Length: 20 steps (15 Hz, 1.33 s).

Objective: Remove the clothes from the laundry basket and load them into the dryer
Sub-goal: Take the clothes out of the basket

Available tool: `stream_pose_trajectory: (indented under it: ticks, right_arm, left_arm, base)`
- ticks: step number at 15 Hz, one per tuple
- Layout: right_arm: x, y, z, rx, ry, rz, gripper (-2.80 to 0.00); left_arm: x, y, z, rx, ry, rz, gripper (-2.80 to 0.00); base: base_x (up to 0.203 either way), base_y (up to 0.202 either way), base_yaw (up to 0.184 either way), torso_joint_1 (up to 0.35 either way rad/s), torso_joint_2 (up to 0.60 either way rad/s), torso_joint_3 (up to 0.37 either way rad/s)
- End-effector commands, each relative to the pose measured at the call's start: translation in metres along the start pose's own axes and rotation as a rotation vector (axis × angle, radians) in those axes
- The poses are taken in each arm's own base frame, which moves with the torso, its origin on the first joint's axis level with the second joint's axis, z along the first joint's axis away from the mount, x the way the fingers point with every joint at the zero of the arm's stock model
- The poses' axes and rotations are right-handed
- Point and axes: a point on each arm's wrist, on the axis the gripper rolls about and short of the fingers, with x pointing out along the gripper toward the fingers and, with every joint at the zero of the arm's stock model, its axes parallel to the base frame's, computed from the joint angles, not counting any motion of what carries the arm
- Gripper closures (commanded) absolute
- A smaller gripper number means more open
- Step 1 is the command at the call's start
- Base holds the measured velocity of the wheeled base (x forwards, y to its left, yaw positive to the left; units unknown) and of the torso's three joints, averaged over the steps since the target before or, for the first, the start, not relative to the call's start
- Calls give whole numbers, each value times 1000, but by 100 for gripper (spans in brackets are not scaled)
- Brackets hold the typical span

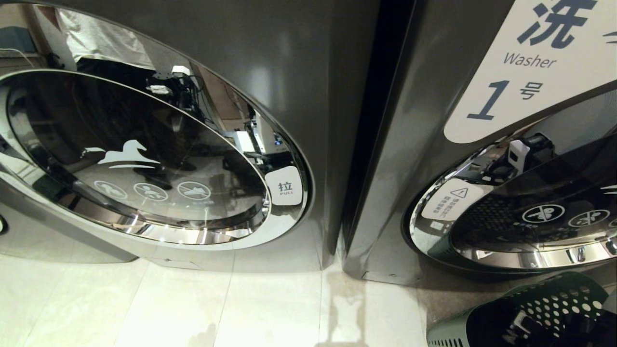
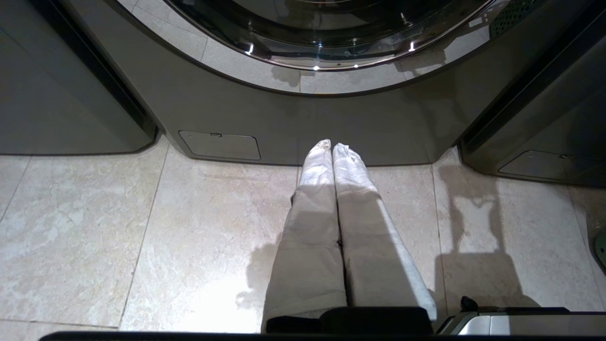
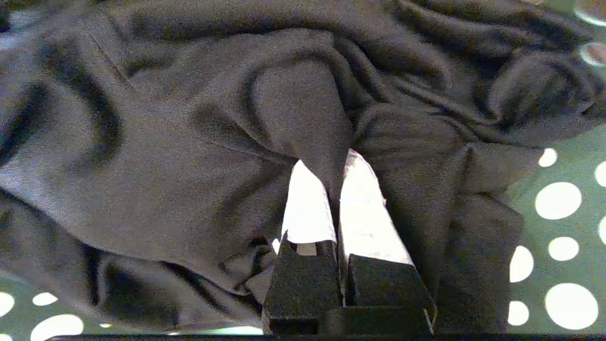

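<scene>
Over on the robot's left side, the left gripper [image 2: 332, 148] hangs low above the pale tiled floor [image 2: 142, 237], pointing toward the base of a grey machine [image 2: 284, 118]. Its two white-wrapped fingers [image 2: 317, 189] lie pressed together along their length with nothing between them. Just ahead of the tips sits the machine's kick panel with a small rectangular service flap [image 2: 220, 145], and above that the chrome lower rim of the round door [image 2: 322, 52].

From the head view, that same door [image 1: 144, 159] is closed, its dark glass mirroring the room, with a white "PULL" tab [image 1: 286, 186] at its edge. To its right stands a second machine [image 1: 414, 144] labelled "Washer 1" [image 1: 530, 62], its door [image 1: 530, 217] also closed.

Further right, low in the corner, is the dark green perforated laundry basket [image 1: 554, 308]. The right gripper [image 3: 334, 163] is down inside it. Its fingers [image 3: 307, 203] have come together on a fold of a dark grey garment [image 3: 165, 156], a ridge of cloth pinched between the two tips. The rest of the garment is heaped beyond and to both sides of the fingers, crumpled in deep creases, lying against the basket's green wall [image 3: 558, 237] with its round holes showing beside the gripper.
</scene>
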Motion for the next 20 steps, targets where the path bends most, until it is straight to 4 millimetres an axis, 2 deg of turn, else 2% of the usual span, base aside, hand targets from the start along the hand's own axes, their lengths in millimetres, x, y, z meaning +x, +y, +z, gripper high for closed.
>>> stream_pose_trajectory:
  ticks: [1,3,6,9,20]
  right_arm:
    - [-4,1,3,0,-1,10,0]
    - [-21,-8,18,29,8,40,0]
    - [-60,-23,47,95,31,91,0]
    - [-97,-8,54,176,95,124,0]
    - [-212,8,97,233,273,-26,0]
  left_arm:
    - [0,0,0,0,0,0,0]
    - [0,0,0,0,-1,0,0]
    - [0,0,0,0,-1,0,0]
    - [0,0,0,0,-1,0,0]
    - [0,0,0,0,0,0,0]
  base:
    - [0,0,0,0,0,0]
    - [0,0,0,0,0,0]
    - [0,0,0,0,0,0]
    - [0,0,0,0,0,0]
    - [0,0,0,0,0,0]
